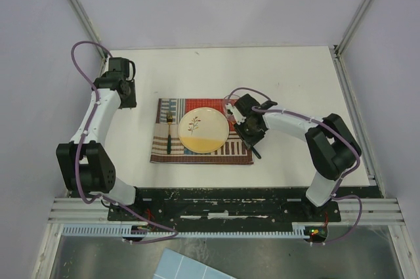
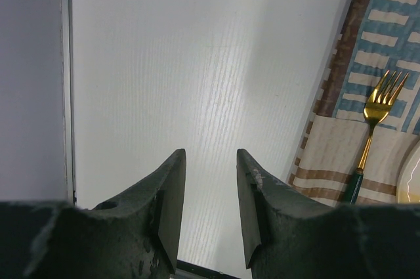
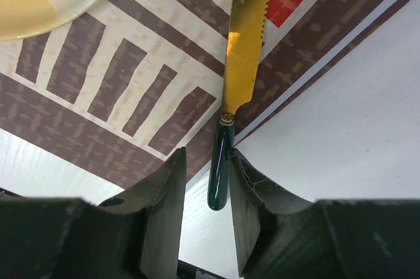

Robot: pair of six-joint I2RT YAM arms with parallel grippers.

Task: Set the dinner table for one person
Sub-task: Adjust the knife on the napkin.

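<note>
Counted in view: 1 dinner table [image 1: 295, 75], 1 striped placemat [image 1: 223, 155], 1 plate [image 1: 204, 130], 1 fork [image 2: 375, 121], 1 knife [image 3: 244, 49]; cutlery total 2 pcs. Robot hardware: 2 arms (L arm [image 1: 92, 121], R arm [image 1: 295, 121]), 2 grippers (L gripper [image 2: 210, 157], R gripper [image 3: 205, 155]), 2 fingers [image 2: 167, 207] ea. Purple cables [image 1: 82, 62]: 2, 1 per arm.

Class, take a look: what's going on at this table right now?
A two-armed robot is laying a place setting on the white table. A plate sits on the striped placemat, with a gold fork on its left. The right pincer straddles the green handle of a gold knife lying at the mat's right edge. Its jaws are open, not clamped. The left pincer hangs open and empty over bare table beside the mat.
</note>
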